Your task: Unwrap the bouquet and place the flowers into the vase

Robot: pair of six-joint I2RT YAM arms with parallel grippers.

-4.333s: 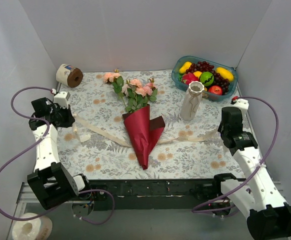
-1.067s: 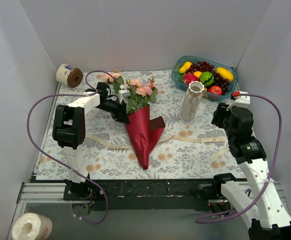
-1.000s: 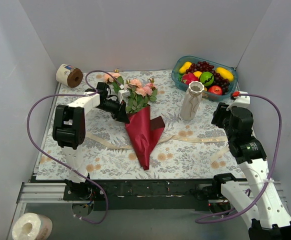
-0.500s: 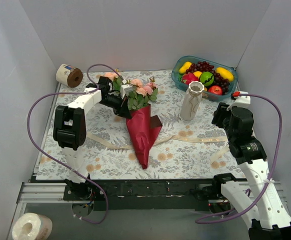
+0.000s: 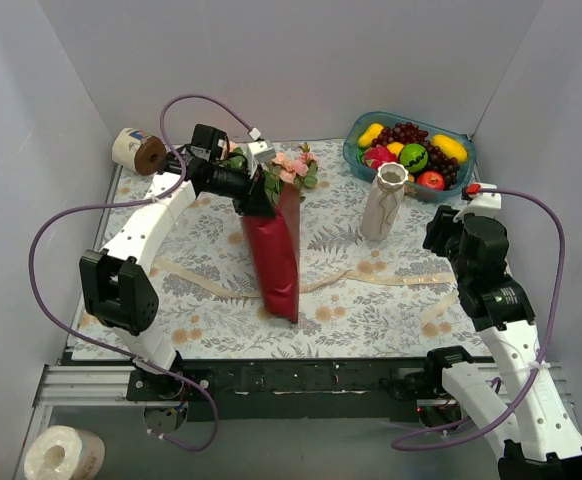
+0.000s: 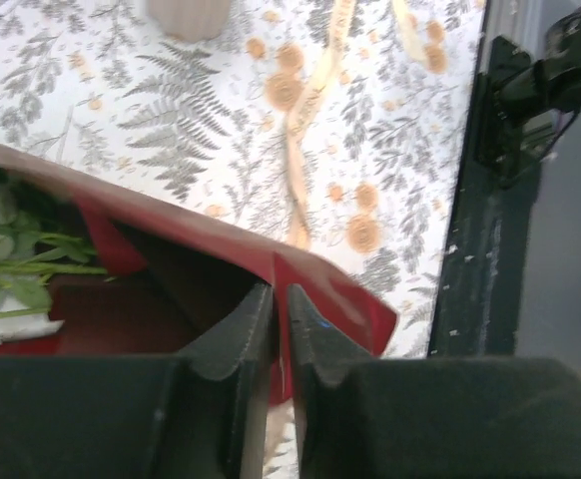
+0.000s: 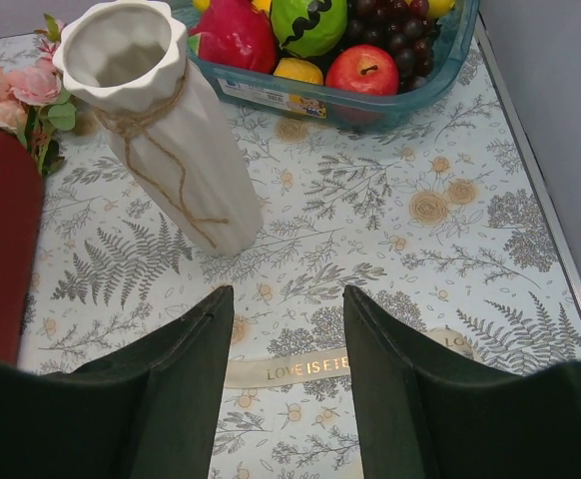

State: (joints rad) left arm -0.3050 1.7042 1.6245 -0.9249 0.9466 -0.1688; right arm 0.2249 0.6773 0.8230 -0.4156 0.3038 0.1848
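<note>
- The bouquet lies at the middle of the cloth. It is one cone of dark red paper with its point down at 6 o'clock and its mouth up at 12.
- The cone holds the flowers: a cluster of pink roses and green leaves at its top edge, too bunched to count.
- The left gripper reaches in from 10 o'clock, and its jaws are pinched tight on the cone's upper paper edge.
- One vase stands upright at 3 o'clock of the bouquet, well apart from it. It has twine round its neck, and the right wrist view shows only bare white wall inside its mouth.
- One blue bowl sits at 1 o'clock of the vase, near it. It holds fruit: one bunch of dark grapes, at least three yellow pieces in the top view, one green, one red apple and one deep pink piece.
- The right gripper hovers at 4 o'clock of the vase, with its jaws apart at a middling gap and nothing between them.
- Cream ribbon lies loose across the cloth below the vase.
- There are two paper rolls: one in the cloth's 10 o'clock corner and one off the table at 7 o'clock.
</note>
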